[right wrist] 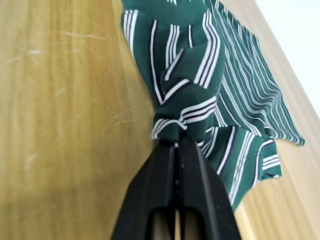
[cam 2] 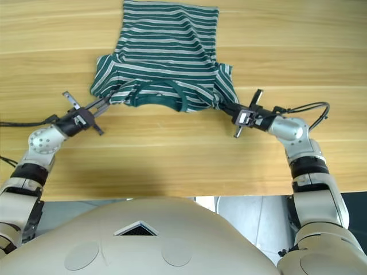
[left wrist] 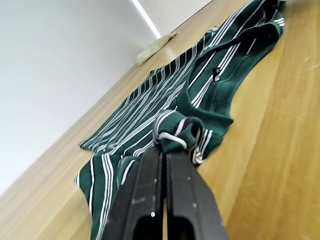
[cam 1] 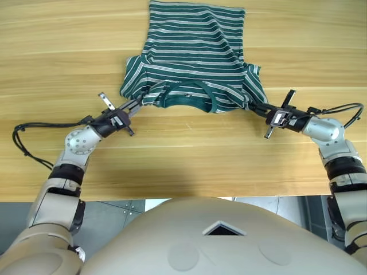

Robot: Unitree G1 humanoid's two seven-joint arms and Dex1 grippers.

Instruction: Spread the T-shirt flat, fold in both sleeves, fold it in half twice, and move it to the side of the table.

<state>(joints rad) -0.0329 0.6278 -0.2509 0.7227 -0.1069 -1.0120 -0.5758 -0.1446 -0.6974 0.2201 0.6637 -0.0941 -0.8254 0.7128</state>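
A green T-shirt (cam 1: pixel 192 54) with white stripes lies on the wooden table (cam 1: pixel 57 57), its collar toward me and its hem at the far edge of the view. Both sleeves are bunched near the shoulders. My left gripper (cam 1: pixel 142 101) is shut on the T-shirt's near left shoulder; the pinched fabric (left wrist: pixel 175 135) bulges at the black fingertips. On the other side, my right gripper (cam 1: pixel 252 106) is shut on the near right shoulder, where cloth (right wrist: pixel 172 122) is gathered in a knot at its tips.
Bare wood stretches to the left and right of the T-shirt and in front of it up to the table's near edge (cam 1: pixel 183 197). Black cables (cam 1: pixel 23 143) loop off both wrists over the table. A pale folded cloth (left wrist: pixel 155 45) lies far off on the table.
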